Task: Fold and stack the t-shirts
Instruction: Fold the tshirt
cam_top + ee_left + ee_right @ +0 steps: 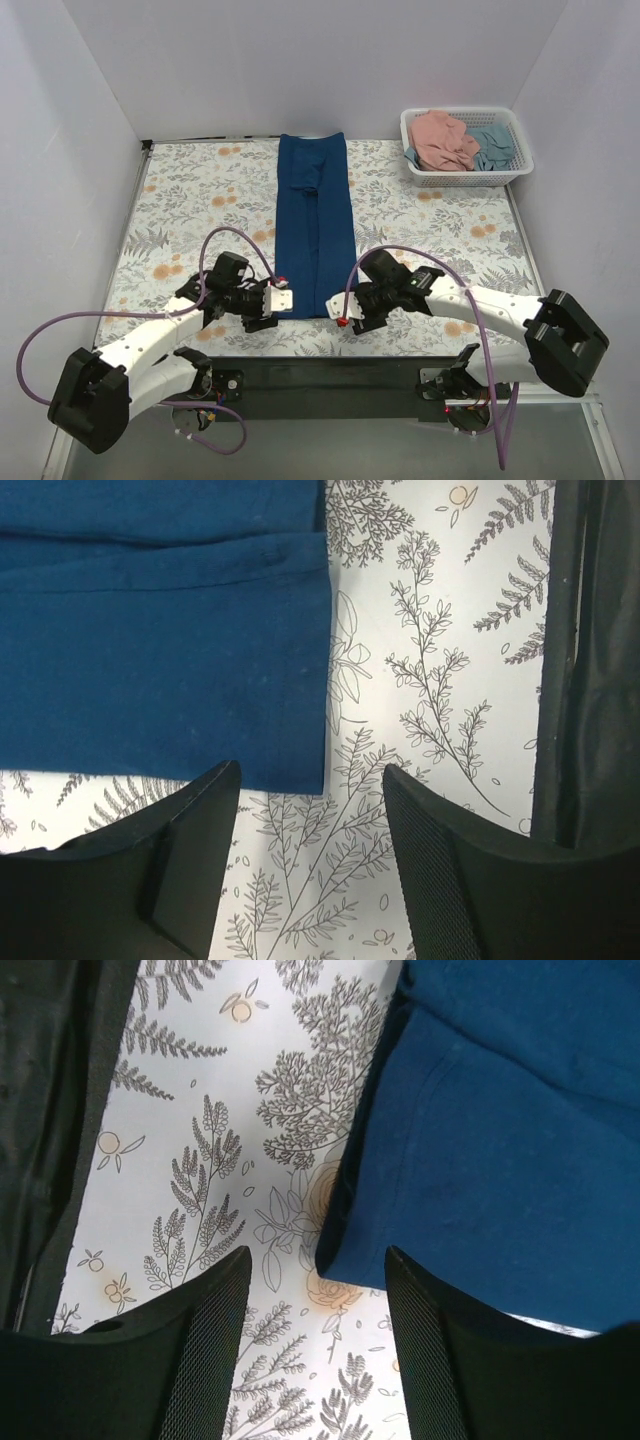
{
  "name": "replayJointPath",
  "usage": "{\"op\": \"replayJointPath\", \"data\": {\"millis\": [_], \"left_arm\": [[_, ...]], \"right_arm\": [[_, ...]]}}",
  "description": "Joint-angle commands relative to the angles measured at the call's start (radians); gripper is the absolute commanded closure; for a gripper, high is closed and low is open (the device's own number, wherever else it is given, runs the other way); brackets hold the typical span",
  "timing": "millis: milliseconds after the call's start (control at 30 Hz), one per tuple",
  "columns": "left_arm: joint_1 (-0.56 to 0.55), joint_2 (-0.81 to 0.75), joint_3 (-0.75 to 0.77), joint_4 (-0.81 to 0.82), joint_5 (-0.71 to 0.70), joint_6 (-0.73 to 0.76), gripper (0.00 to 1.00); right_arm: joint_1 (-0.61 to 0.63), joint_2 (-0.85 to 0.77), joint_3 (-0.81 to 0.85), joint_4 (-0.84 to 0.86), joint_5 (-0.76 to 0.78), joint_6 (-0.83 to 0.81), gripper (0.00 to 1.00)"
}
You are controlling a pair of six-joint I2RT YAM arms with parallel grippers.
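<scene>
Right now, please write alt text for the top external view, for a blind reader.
A navy t-shirt, folded into a long strip, lies on a floral table, the left gripper and right gripper open at its near corners. A white basket, far right, holds a pink shirt and a teal shirt.

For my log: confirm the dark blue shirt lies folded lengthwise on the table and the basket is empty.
Not empty: the top view shows the basket holding a pink shirt and a light blue shirt. The rest stands.
</scene>
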Motion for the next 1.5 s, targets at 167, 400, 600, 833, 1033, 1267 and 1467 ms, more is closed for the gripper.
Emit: {"op": "replayJointPath", "data": {"millis": [167,400,600,833,1033,1267,1467], "left_arm": [[-0.042,0.039,-0.05,0.179,-0.051,0.019,0.46],[-0.054,0.12,-0.068,0.21,-0.063,0.043,0.51],[-0.061,0.182,-0.076,0.227,-0.088,0.056,0.67],[-0.185,0.098,-0.045,0.17,-0.112,0.002,1.0],[-0.246,-0.014,0.034,0.009,-0.08,-0.145,1.0],[-0.158,0.024,0.197,-0.039,-0.083,-0.107,1.0],[0.02,0.215,0.344,0.049,-0.016,-0.084,1.0]], "right_arm": [[0.013,0.062,-0.072,0.198,0.064,-0.014,0.44],[0.013,0.132,-0.086,0.247,0.081,-0.002,0.49],[0.012,0.163,-0.11,0.25,0.089,-0.02,0.71],[0.096,0.114,-0.094,0.203,0.099,0.069,0.99],[0.134,-0.007,-0.025,0.083,0.084,0.135,0.99],[-0.008,-0.021,0.092,0.046,0.044,0.057,0.99],[-0.143,0.126,0.276,0.048,0.009,-0.047,0.99]]}}
